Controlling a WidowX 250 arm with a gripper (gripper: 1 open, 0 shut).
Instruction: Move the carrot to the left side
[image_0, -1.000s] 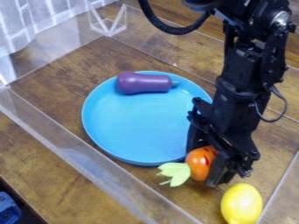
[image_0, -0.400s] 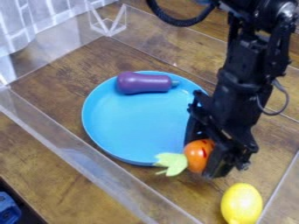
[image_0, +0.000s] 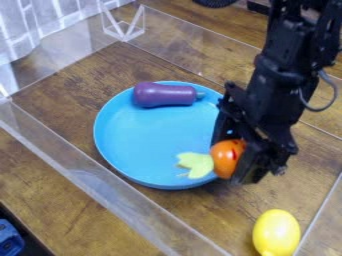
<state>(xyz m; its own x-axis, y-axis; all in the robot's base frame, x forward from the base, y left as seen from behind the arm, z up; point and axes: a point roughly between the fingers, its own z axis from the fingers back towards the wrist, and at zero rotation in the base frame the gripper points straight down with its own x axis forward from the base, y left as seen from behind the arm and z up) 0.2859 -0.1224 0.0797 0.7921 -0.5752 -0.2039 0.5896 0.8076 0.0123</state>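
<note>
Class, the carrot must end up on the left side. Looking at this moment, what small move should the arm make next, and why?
Probably carry it left across the plate. The claw is shut on the carrot, which hangs above the plate's right rim, clear of the table. The eggplant lies at the plate's far edge, so keeping some height seems wise.

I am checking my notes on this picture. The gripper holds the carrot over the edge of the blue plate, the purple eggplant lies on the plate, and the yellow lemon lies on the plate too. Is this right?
Not quite. The camera view shows the lemon on the wooden table, off the blue plate. The rest is right: the gripper holds the carrot over the plate's edge, and the eggplant lies on the plate.
</note>
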